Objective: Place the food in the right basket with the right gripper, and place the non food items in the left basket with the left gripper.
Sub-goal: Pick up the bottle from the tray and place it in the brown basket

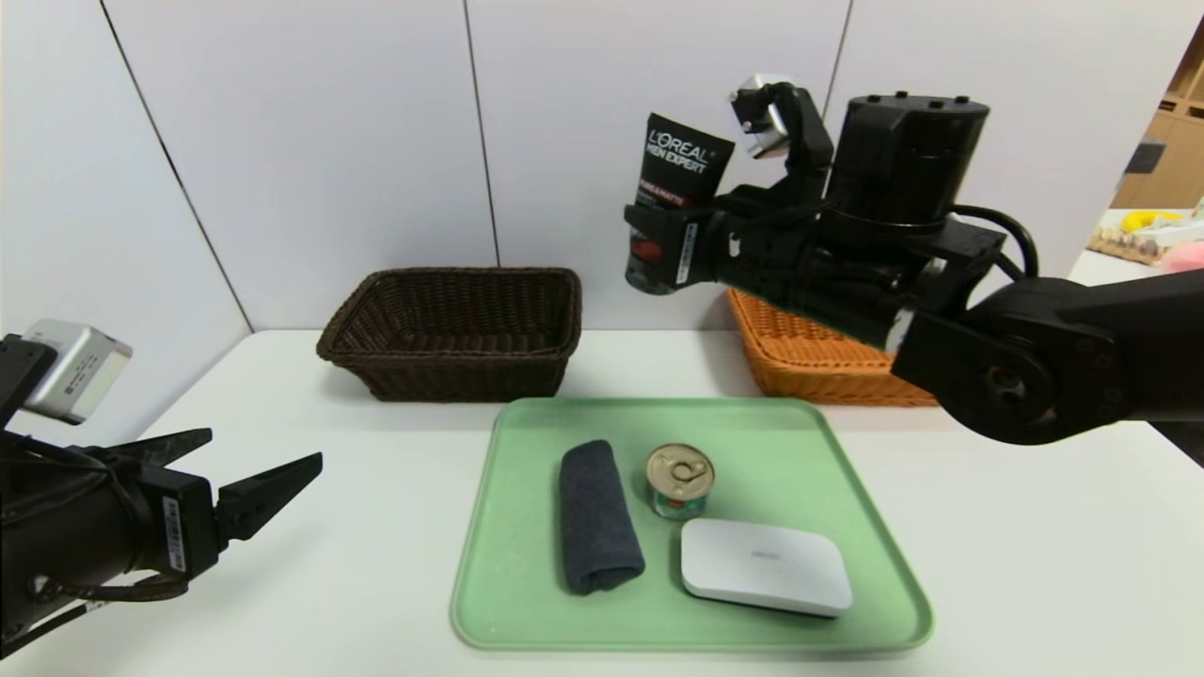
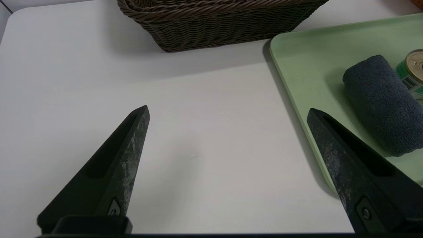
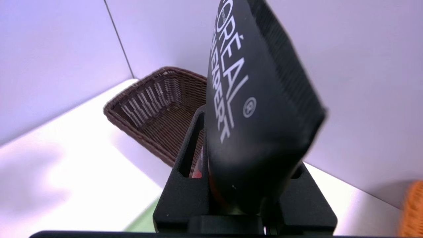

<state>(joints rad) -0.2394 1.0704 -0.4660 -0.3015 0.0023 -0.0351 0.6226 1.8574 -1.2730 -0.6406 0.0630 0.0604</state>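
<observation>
While the left gripper (image 1: 259, 475) hangs spread wide nr the tray (image 1: 527, 602), the right gripper (image 1: 658, 249) pinches the tube (image 1: 679, 169) high up — btwn the dark basket (image 1: 451, 329) & orange basket (image 1: 809, 362); can (image 1: 679, 480) sits on tray.

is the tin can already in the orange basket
No, the tin can stands on the green tray, between the rolled cloth and the white box.

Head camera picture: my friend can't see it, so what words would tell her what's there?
The right gripper holds a black L'Oreal tube in the air between a dark brown basket and an orange basket. Below, a green tray carries a rolled grey cloth, a small tin can and a flat white box. The open left gripper hangs at the left.
</observation>
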